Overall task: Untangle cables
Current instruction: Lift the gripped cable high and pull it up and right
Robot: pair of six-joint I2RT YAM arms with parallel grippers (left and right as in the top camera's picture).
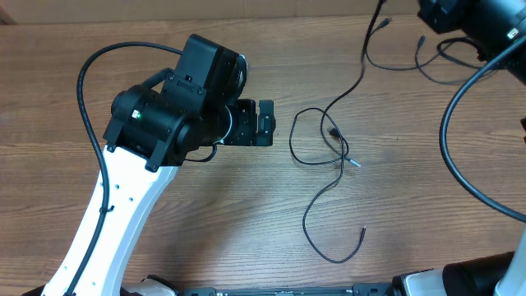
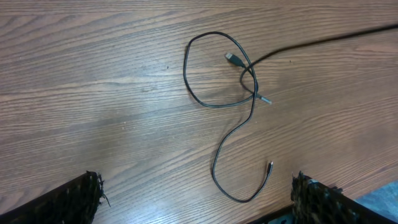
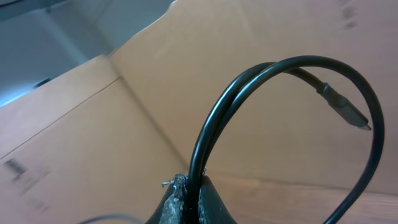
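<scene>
Nearest, the cables (image 2: 185,71) lay on the table (image 2: 93,93), one looped and crossed over a plug (image 2: 233,58). The left gripper (image 1: 267,123) hovered near the loop, jaws wide apart, probably lining up a grab. Farthest, the right gripper (image 3: 186,190) pinched a doubled strand (image 3: 202,140) aloft, likely pulling slack.

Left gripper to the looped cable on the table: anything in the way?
Nothing visible. Only bare table lies between the open left gripper and the cable loop. The right gripper, shut on a cable strand, is away from that path.
</scene>
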